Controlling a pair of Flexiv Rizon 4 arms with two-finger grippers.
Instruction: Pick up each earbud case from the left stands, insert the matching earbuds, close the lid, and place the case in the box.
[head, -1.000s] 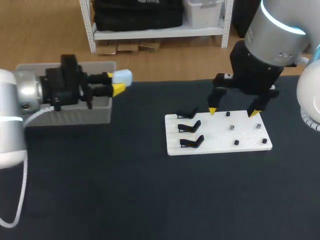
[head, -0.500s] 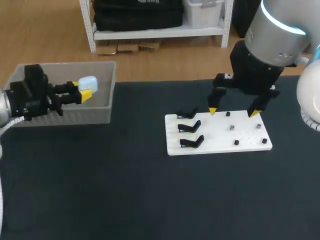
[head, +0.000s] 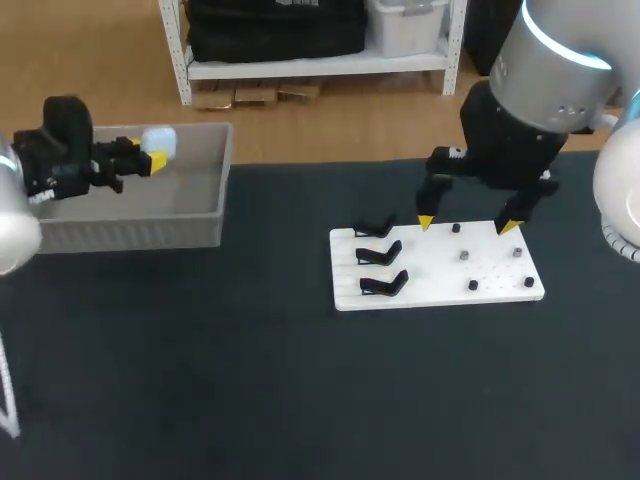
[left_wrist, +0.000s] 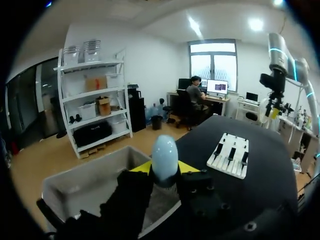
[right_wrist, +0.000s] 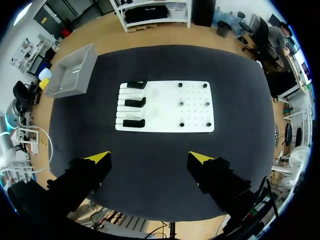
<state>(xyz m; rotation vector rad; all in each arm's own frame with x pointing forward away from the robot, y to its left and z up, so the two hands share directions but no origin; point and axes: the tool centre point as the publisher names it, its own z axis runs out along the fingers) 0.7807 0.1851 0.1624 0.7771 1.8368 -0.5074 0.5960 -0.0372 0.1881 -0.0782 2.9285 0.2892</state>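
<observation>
Risk lies in the release: the left tool (head: 150, 162) grips the pale-blue earbud case (head: 160, 142) high over the grey box (head: 190, 225), so a drop could bounce it out or pop its lid. The right tool (head: 467, 224) hangs open above the stand board (head: 440, 290).

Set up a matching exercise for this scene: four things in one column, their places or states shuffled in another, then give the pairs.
1 earbud case
2 right gripper
3 stands
4 box

A empty, on the white board
B open, above the white board
C held in the left gripper
D grey, at the table's far left

Pairs: 1-C, 2-B, 3-A, 4-D
</observation>
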